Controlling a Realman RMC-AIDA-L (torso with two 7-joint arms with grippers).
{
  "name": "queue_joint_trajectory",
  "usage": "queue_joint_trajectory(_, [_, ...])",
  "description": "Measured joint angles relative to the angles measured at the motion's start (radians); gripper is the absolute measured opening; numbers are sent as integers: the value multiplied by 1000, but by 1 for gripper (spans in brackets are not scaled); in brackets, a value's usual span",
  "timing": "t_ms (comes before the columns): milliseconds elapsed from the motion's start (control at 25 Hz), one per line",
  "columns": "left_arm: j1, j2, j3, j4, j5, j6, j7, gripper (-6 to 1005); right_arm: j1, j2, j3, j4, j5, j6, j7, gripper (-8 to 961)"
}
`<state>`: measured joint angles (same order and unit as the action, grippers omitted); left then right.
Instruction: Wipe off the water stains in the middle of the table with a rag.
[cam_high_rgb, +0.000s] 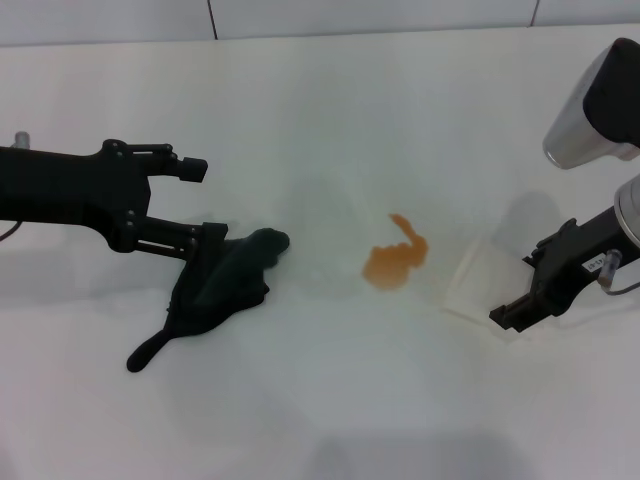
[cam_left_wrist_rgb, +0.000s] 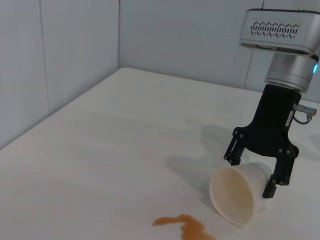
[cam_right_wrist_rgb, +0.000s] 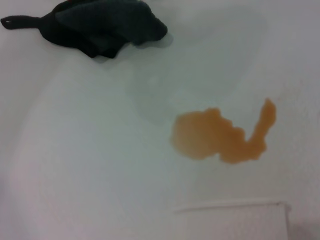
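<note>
i take the stain (cam_high_rgb: 395, 262) as my landmark: an orange-brown blotch with a thin tail, lying on the white table (cam_high_rgb: 330, 410) near its middle. in the right wrist view the stain (cam_right_wrist_rgb: 220, 135) shows whole and wet-edged, with a faint clear wet patch on the table (cam_right_wrist_rgb: 90, 190) beyond it toward the rag.

nearest to me, left of the stain, the rag (cam_high_rgb: 215, 290) lies bunched on the table, its narrow corner trailing toward me and away from the stain. it sits near the stain but clear of it, with bare table between. in the right wrist view the rag (cam_right_wrist_rgb: 95, 25) lies flat and crumpled.

the left gripper (cam_high_rgb: 200, 215) reaches in from the left, over the rag's far edge. its fingers are spread apart, one finger (cam_high_rgb: 180, 165) raised beyond the rag and the lower finger (cam_high_rgb: 185, 240) either touching the cloth or somewhere over it, i cannot tell which. no cloth is pinched.

right of the stain, a paper cup (cam_high_rgb: 485, 285) lies on its side, mouth toward the stain. in the left wrist view the cup (cam_left_wrist_rgb: 235, 192) rests just beside the stain (cam_left_wrist_rgb: 182, 225), and the right gripper (cam_left_wrist_rgb: 255, 172) straddles the cup's base end with fingers apart. i see that gripper (cam_high_rgb: 515, 310) at the table's right side in the head view.
</note>
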<state>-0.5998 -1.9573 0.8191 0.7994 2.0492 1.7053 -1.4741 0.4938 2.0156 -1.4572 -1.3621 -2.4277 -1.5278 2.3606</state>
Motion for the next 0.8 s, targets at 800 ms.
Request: queue_joint_trajectory(800, [1, 0, -2, 0, 0, -6, 14, 849, -67, -3, 134, -20, 157, 102, -106, 734])
